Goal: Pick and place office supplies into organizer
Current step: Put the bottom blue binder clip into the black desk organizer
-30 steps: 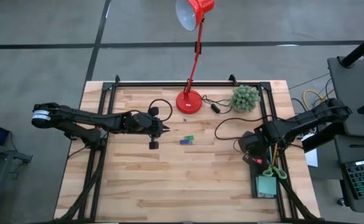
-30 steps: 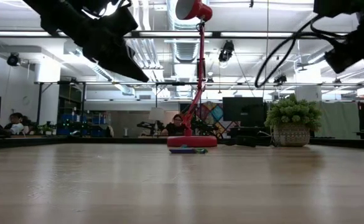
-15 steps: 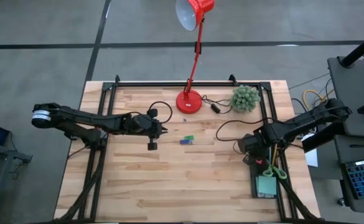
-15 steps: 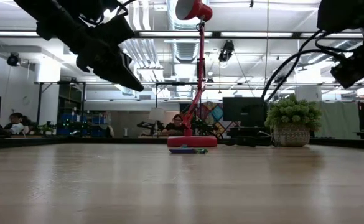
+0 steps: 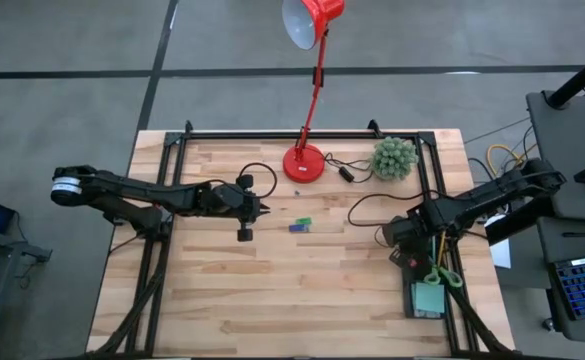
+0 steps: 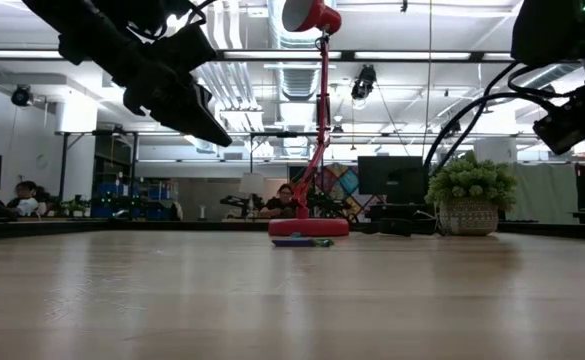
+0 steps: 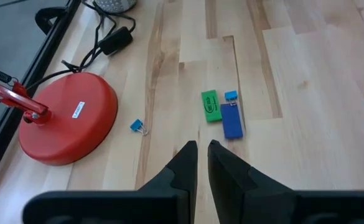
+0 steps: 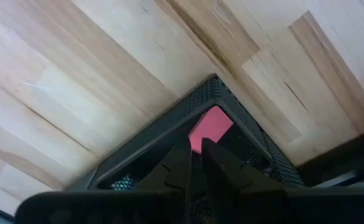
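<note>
The organizer (image 5: 430,292), a dark mesh tray, lies at the table's right edge. In it are green-handled scissors (image 5: 439,277), a teal sticky-note pad (image 5: 430,298) and a pink piece (image 8: 210,127) in its far corner compartment. My right gripper (image 8: 196,151) hangs shut just above that corner, pointing down; I cannot tell whether its tips touch the pink piece. A green piece (image 7: 211,106), a blue piece (image 7: 232,122) and a small blue clip (image 7: 139,127) lie mid-table. My left gripper (image 7: 202,151) hovers shut above the table to their left, holding nothing.
A red desk lamp stands on its round base (image 5: 304,162) at the far middle, its cord (image 5: 357,200) trailing over the table. A green ball plant (image 5: 394,157) sits at the far right. Black frame rails (image 5: 162,180) run along the table's sides.
My right gripper has sunk toward the organizer's far corner.
</note>
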`<move>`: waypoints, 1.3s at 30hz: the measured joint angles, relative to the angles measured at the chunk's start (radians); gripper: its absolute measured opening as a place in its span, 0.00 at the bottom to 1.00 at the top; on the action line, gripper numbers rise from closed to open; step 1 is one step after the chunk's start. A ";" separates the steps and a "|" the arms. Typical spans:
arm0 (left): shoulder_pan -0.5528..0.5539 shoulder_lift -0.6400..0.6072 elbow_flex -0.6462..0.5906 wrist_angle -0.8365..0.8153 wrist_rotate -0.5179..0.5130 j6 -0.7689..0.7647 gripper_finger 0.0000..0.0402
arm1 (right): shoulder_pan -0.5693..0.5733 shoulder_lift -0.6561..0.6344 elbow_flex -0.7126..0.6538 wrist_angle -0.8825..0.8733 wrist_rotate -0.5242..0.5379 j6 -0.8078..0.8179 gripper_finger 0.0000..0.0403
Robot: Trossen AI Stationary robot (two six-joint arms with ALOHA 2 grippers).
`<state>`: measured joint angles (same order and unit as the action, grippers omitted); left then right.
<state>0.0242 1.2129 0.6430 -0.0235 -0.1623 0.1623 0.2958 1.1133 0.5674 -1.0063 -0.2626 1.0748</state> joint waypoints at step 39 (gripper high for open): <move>0.000 0.018 -0.013 0.162 0.001 0.002 0.06 | -0.165 0.064 0.148 0.700 0.411 -0.913 0.36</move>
<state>0.0238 1.2304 0.6296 0.1389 -0.1611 0.1647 0.1304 1.1775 0.7158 -0.3060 0.1487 0.1617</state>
